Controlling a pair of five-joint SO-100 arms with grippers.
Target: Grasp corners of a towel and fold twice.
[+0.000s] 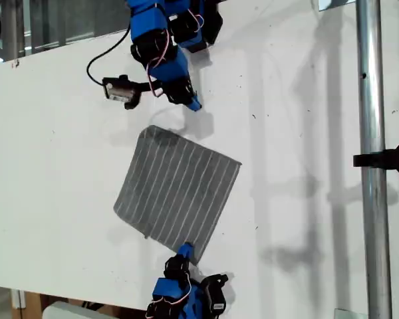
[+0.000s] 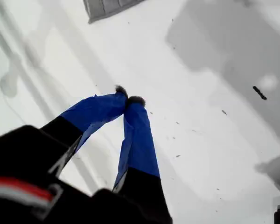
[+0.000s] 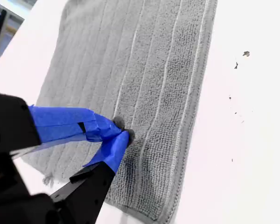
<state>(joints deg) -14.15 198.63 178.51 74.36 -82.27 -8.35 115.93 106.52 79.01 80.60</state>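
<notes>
The grey striped towel point(image 1: 179, 189) lies flat and unfolded on the white table point(image 1: 306, 133), turned like a diamond in the exterior view. My first gripper point(image 1: 194, 104) is shut and holds nothing, hovering over bare table a short way beyond the towel's far corner point(image 1: 146, 130). That corner point(image 2: 107, 7) shows ahead of my first gripper point(image 2: 129, 97) in the first wrist view. My second gripper point(image 1: 185, 251) is over the towel's near corner with its blue tips together. In the second wrist view my second gripper point(image 3: 122, 129) is closed just above the towel point(image 3: 144, 70), with no cloth visibly pinched.
A metal pole point(image 1: 369, 166) with a black clamp point(image 1: 389, 159) runs down the exterior view's right. A black cable and small camera module point(image 1: 123, 91) hang beside the first arm. The table's front edge lies close behind the second arm's base.
</notes>
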